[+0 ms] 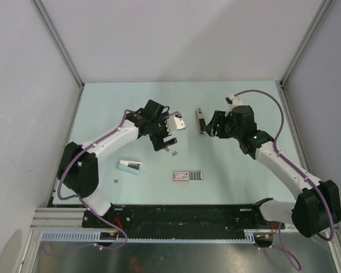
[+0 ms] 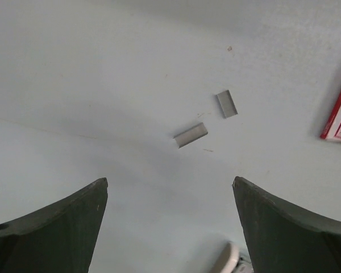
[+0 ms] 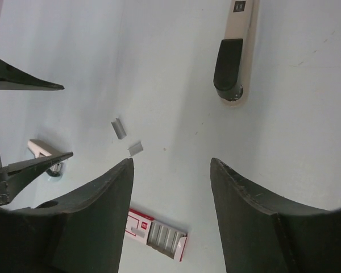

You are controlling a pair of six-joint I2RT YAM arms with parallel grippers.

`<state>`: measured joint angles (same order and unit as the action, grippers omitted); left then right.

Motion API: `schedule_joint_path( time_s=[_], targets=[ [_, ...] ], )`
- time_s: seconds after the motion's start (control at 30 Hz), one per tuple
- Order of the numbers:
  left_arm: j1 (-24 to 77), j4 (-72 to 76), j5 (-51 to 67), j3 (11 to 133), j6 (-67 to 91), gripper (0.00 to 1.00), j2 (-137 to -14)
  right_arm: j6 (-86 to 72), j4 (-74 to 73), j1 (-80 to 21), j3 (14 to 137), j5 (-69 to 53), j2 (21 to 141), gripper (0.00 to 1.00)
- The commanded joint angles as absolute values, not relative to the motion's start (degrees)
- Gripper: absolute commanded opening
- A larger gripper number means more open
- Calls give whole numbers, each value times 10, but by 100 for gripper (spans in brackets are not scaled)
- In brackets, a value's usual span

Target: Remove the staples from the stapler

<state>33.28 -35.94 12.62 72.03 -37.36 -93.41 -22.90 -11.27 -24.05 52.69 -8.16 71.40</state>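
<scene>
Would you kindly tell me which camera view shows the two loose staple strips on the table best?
The left wrist view: both staple strips lie large and sharp, apart from each other, ahead of the open left tool. The right wrist view shows both too, but smaller. The top view gives only a tiny grey speck.

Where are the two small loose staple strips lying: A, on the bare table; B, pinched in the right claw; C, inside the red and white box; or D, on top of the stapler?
A: the staple strips lie flat on the table ahead of the open left claw, apart from the box and the stapler.
</scene>
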Motion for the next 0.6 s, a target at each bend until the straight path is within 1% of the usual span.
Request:
schedule_joint_path(
  time_s=[0.0, 0.17, 0.43, 0.57],
  targets=[
    [343, -368, 157, 736, -553, 94, -951, -231, -106, -234, 510, -74, 686, 61],
    [337, -368, 242, 693, -701, 93, -954, -229, -101, -232, 507, -83, 686, 60],
    [337, -397, 252, 716, -808, 90, -1012, -228, -83, -232, 502, -90, 678, 59],
    [338, -412, 245, 735, -834, 80, -1044, -232, -68, -232, 495, -103, 674, 58]
  ],
)
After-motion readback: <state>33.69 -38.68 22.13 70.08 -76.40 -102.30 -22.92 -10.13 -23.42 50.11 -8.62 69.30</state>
